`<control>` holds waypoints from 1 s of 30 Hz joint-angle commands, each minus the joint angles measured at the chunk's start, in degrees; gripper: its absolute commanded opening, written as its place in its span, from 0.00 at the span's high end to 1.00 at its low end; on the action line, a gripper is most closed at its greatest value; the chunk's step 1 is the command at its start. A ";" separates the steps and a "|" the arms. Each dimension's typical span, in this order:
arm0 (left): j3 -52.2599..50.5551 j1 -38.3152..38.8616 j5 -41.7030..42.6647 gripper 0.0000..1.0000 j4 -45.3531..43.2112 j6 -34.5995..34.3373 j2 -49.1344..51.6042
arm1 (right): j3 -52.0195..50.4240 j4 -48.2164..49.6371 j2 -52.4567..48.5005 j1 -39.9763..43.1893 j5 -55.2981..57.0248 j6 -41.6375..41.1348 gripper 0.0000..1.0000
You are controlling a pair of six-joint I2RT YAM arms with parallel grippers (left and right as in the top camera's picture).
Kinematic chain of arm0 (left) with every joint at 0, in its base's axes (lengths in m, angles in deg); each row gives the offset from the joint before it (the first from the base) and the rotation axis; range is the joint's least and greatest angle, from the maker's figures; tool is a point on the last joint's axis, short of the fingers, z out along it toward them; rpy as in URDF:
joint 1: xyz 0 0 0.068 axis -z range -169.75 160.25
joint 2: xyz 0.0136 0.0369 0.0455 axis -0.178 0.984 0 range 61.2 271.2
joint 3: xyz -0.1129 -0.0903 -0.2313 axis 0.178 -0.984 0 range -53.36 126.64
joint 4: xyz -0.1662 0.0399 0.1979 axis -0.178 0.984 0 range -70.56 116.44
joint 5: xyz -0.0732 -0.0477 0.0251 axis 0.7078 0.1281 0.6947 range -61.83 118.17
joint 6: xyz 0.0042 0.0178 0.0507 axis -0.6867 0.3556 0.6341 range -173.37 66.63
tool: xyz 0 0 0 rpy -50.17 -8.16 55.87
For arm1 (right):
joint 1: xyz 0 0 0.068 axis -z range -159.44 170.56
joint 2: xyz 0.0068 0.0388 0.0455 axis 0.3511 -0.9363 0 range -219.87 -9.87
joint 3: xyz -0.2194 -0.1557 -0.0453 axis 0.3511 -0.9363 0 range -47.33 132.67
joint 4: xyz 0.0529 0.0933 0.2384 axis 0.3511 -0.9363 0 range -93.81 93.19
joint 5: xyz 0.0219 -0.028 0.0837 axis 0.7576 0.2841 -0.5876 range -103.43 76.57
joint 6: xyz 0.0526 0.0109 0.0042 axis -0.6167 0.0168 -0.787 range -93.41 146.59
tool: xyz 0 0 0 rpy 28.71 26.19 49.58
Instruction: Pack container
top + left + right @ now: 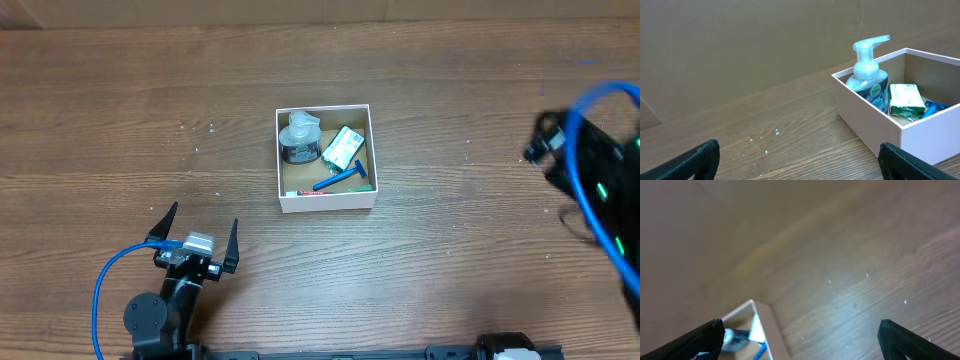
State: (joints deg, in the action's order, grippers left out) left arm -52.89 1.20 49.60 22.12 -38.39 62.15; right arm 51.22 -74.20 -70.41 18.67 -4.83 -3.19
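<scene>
The container [330,201], a white-walled square box with a brown floor, sits mid-table. Inside stand a clear pump bottle [299,137], a green-and-white packet [343,148] and a blue razor [342,180]. My left gripper [198,232] is open and empty, low over the table to the front left of the box. In the left wrist view the gripper [800,167] faces the box wall [865,120], the bottle [867,75] and the packet [906,100]. My right gripper [802,342] is open and empty, raised far to the right. Its blurred view shows a box corner [772,330].
The right arm [600,170] with its blue cable hangs over the table's right edge. A blue cable [110,280] loops beside the left arm's base at the front left. Bare wooden table [450,260] surrounds the box.
</scene>
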 commanded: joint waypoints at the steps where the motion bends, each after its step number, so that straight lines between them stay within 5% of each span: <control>1: -0.20 -0.31 -0.44 0.00 0.07 -0.83 -0.74 | -2.69 0.00 7.48 0.15 1.81 -0.04 0.00; 5: -0.20 -0.31 -0.42 0.00 0.07 -0.83 -0.74 | -16.57 15.02 19.41 1.62 1.84 0.61 0.00; 11: -0.20 -0.31 -0.44 0.00 0.04 -0.83 -0.74 | -49.37 59.56 34.29 1.64 -9.18 10.58 0.00; 16: -0.20 -0.31 -0.44 0.00 0.07 -0.83 -0.74 | -69.96 82.12 43.78 1.64 -12.48 10.97 0.00; 22: -0.20 -0.31 -0.44 0.00 0.07 -0.83 -0.74 | -88.04 89.20 56.33 1.64 -13.75 12.83 0.00; 30: -0.20 -0.31 -0.44 0.00 0.04 -0.83 -0.74 | -95.10 88.48 60.17 1.62 -13.20 20.04 0.00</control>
State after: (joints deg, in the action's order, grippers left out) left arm -52.89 1.20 49.19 22.08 -38.39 62.06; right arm -41.98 14.72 -10.96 20.15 -18.10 14.17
